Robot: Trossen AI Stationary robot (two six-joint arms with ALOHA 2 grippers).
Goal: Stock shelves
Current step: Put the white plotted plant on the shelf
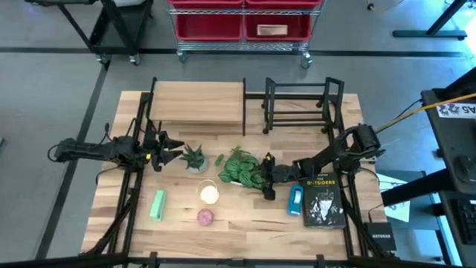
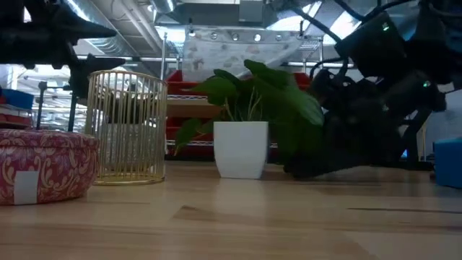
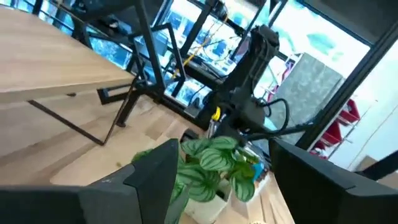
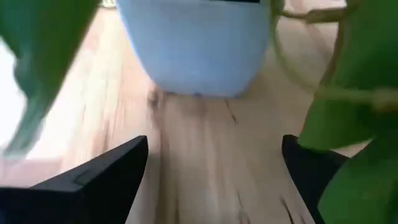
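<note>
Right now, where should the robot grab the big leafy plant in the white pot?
Probably by the white pot, not the leaves. Its sides are smooth and bare near the bottom, while floppy leaves spread over the top. The right pincer is open, low, and pointing straight at the pot, so coming in level from that side looks best.

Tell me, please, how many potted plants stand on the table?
2. A small spiky plant stands just in front of the left end effector. A bigger leafy plant in a white pot stands mid-table, before the open right end effector. None appears hidden.
</note>
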